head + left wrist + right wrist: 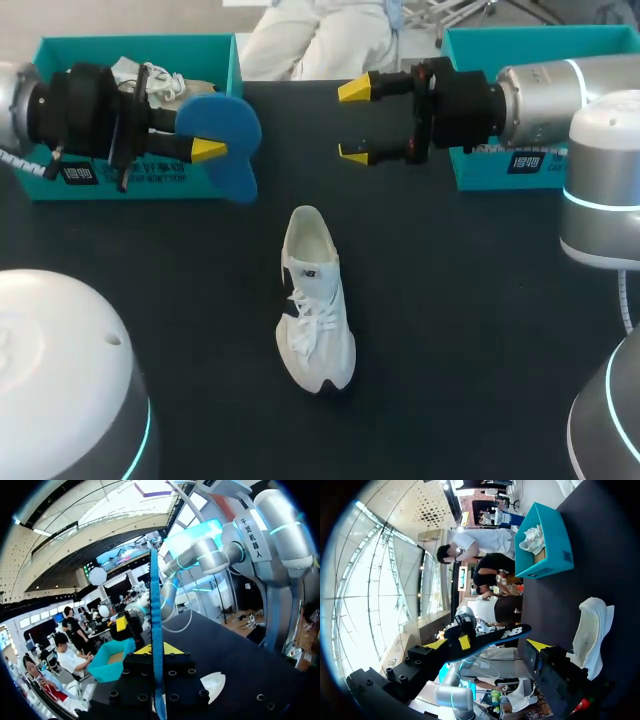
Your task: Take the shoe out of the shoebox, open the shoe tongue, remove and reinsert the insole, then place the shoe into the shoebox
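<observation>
Shoe [315, 300] lay at the middle of the surface [450, 330]. At far left, the left fingers [208, 150] pinched the blue insole [228, 135]; the right fingers [355, 90] stood spread, empty. Removal seemed done; next the insole would need sliding back in.

Mostly covered in the head view by the left arm [75, 110] and the blue insole [225, 135]: the left shoebox [140, 45] and a white bundle [150, 75] inside it (crumpled paper or something else, cannot tell). Behind the insole, one finger of the left gripper [205, 132], a single yellow tip showing. Cut by the edge and overlapped by the right arm [540, 95]: the right shoebox [520, 40]. In the left wrist view, insole seen edge-on as a thin blue line, shoe [217, 682] reduced to a white sliver past the gripper's black block. In the right wrist view, shoe's near end masked by a finger of the right gripper [487, 645].
</observation>
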`<state>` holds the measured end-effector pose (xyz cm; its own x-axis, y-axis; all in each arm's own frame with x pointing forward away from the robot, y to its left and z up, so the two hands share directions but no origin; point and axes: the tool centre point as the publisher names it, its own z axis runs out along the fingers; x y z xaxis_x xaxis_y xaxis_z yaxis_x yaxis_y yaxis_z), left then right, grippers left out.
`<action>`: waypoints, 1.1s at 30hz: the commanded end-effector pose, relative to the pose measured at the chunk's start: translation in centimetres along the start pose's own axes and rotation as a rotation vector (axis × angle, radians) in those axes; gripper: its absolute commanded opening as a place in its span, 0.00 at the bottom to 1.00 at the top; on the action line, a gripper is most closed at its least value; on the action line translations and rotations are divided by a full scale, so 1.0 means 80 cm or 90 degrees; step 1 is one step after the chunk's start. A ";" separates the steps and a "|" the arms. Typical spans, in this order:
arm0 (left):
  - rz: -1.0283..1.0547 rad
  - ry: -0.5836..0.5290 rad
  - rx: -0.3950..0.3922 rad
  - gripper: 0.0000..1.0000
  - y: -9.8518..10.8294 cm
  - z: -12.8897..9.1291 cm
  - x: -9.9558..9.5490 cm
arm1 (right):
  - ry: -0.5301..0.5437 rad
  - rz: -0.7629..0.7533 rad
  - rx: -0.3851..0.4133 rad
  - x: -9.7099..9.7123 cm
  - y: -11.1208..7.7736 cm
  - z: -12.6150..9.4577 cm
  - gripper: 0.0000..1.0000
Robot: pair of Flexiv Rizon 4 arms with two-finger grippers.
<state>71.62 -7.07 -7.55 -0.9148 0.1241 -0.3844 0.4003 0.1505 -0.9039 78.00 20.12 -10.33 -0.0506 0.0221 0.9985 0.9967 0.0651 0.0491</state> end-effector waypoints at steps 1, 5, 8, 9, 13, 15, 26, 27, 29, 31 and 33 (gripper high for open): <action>-1.040 -0.125 0.176 0.00 0.003 0.000 -0.002 | -0.003 0.001 0.000 0.001 -0.001 0.001 1.00; -1.040 -0.125 0.176 0.00 0.003 0.000 -0.002 | -0.003 0.001 0.000 0.001 -0.001 0.001 1.00; -1.040 -0.125 0.176 0.00 0.003 0.000 -0.002 | -0.003 0.001 0.000 0.001 -0.001 0.001 1.00; -1.040 -0.125 0.176 0.00 0.003 0.000 -0.002 | -0.003 0.001 0.000 0.001 -0.001 0.001 1.00; -1.040 -0.125 0.176 0.00 0.003 0.000 -0.002 | -0.003 0.001 0.000 0.001 -0.001 0.001 1.00; -1.040 -0.125 0.176 0.00 0.003 0.000 -0.002 | -0.003 0.001 0.000 0.001 -0.001 0.001 1.00; -1.299 -0.128 0.069 0.00 0.016 0.009 -0.010 | -0.003 0.001 0.000 0.001 -0.001 0.001 1.00; -1.316 -0.125 0.070 0.00 0.018 0.011 -0.011 | -0.003 0.001 0.000 0.001 -0.001 0.001 1.00; -1.381 -0.114 0.051 0.00 0.021 0.013 -0.012 | -0.003 0.001 0.000 0.001 -0.001 0.001 1.00; -1.431 -0.092 0.047 0.00 0.023 0.015 -0.015 | -0.003 0.001 0.000 0.001 -0.001 0.001 1.00; -1.468 -0.084 0.050 0.00 0.028 0.018 -0.018 | -0.003 0.001 0.000 0.001 -0.001 0.001 1.00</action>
<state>73.30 -7.79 -9.04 -0.8472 -0.0903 0.5236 -0.5286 0.0433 -0.8478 78.00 20.12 -10.33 -0.0507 0.0220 0.9985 0.9967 0.0651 0.0491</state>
